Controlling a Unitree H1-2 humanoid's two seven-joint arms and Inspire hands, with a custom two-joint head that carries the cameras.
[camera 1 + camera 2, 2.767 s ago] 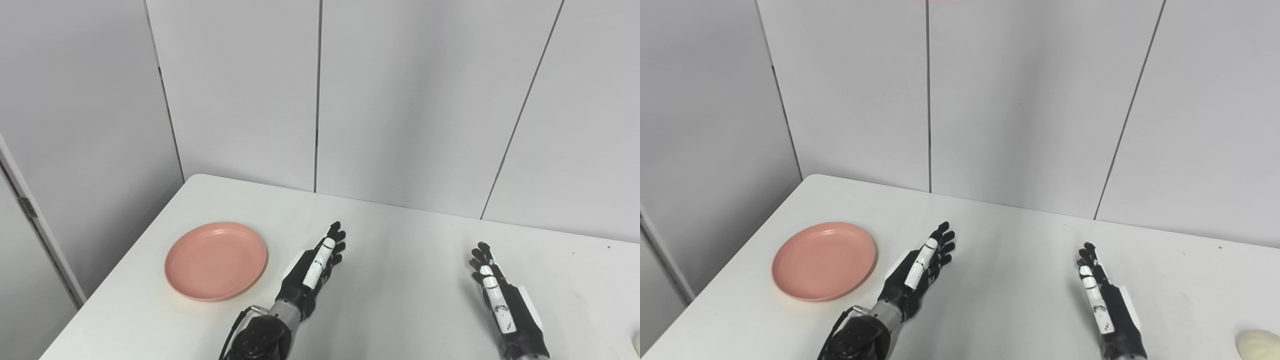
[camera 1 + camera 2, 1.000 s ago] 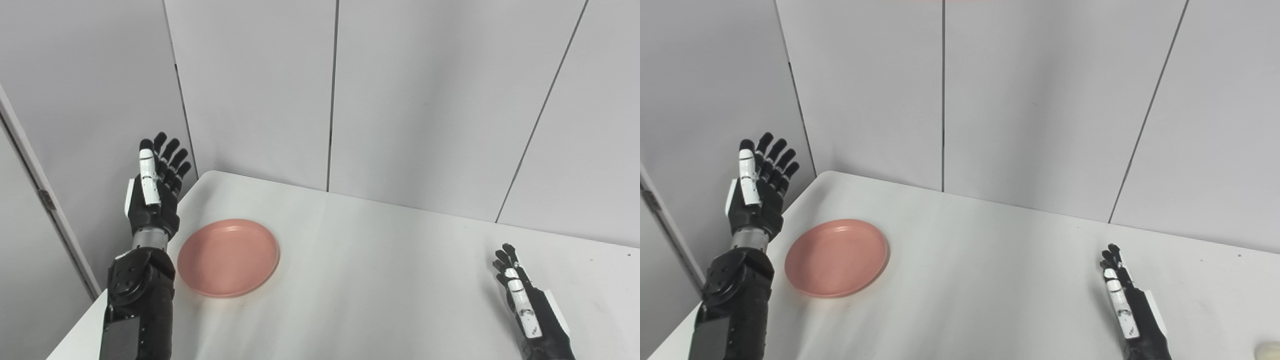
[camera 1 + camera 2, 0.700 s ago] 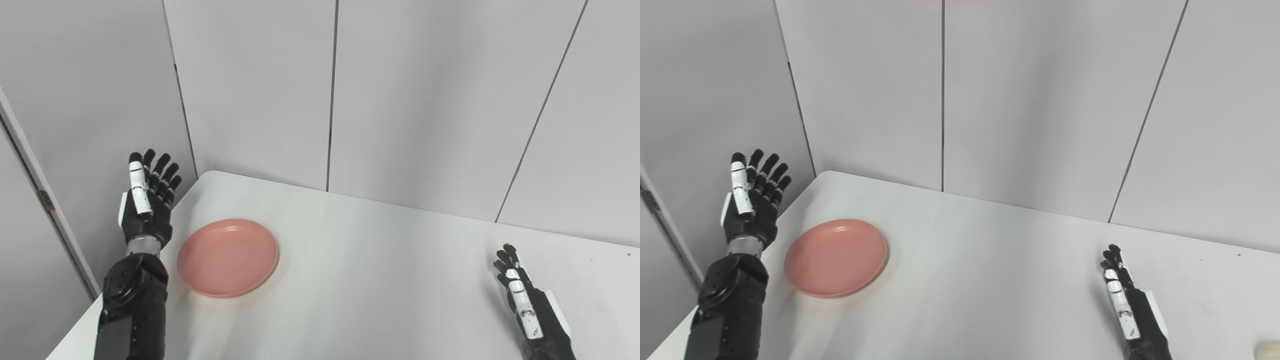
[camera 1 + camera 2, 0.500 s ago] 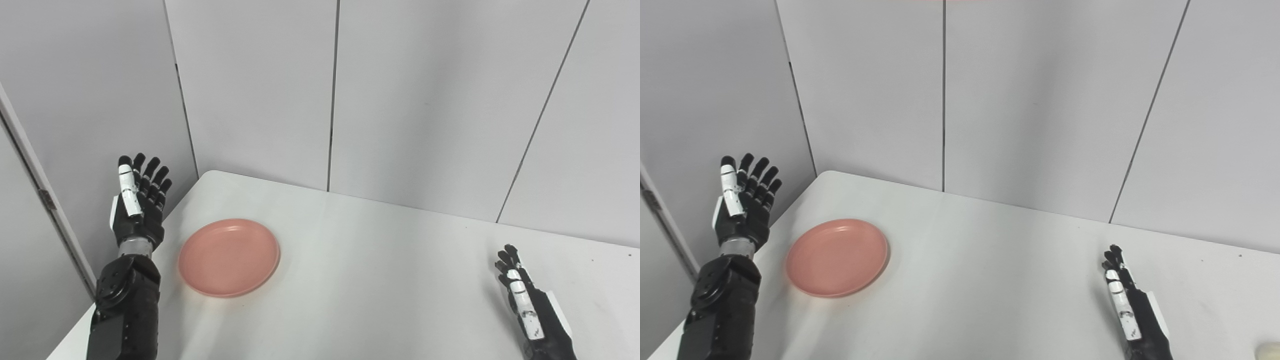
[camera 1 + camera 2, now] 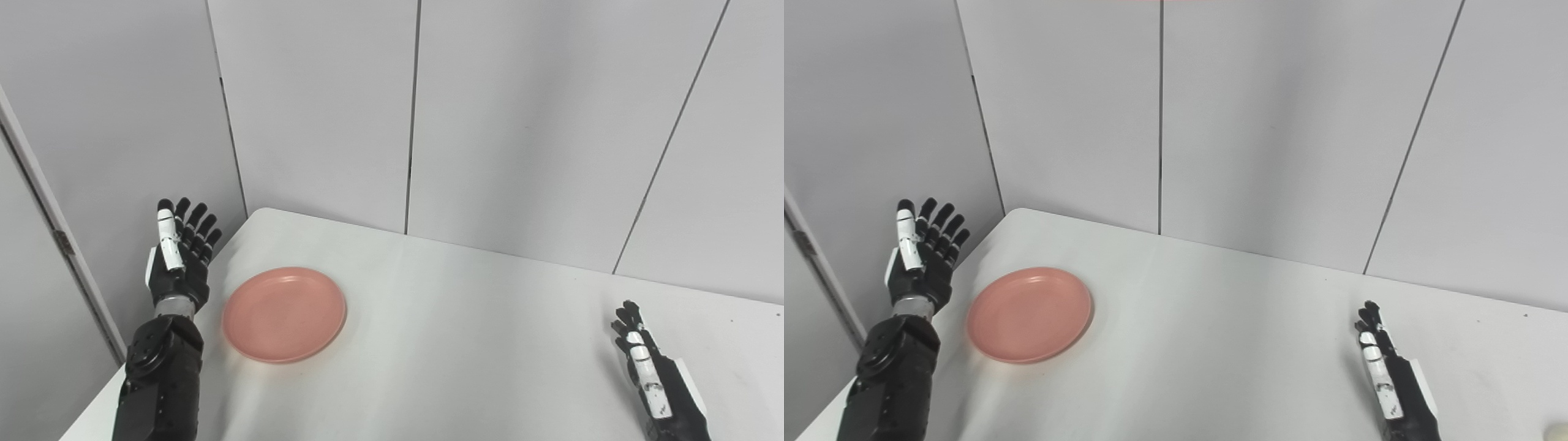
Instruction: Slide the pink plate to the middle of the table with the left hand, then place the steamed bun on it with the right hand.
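Over by the table's (image 5: pixel 465 343) left edge lies the pink plate (image 5: pixel 285 313), flat and untouched. Just outside it hovers the left hand (image 5: pixel 177 263), upright, fingers spread, holding nothing. The right hand (image 5: pixel 658 383) rests open and empty, far right. The steamed bun (image 5: pixel 1557 432) barely peeks in. Danger: a high sweep could skim over the rim or tip the plate.

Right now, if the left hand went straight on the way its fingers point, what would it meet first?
Probably the grey wall panel. The left hand points up and away, left of the pink plate, not at it; depth is unclear.
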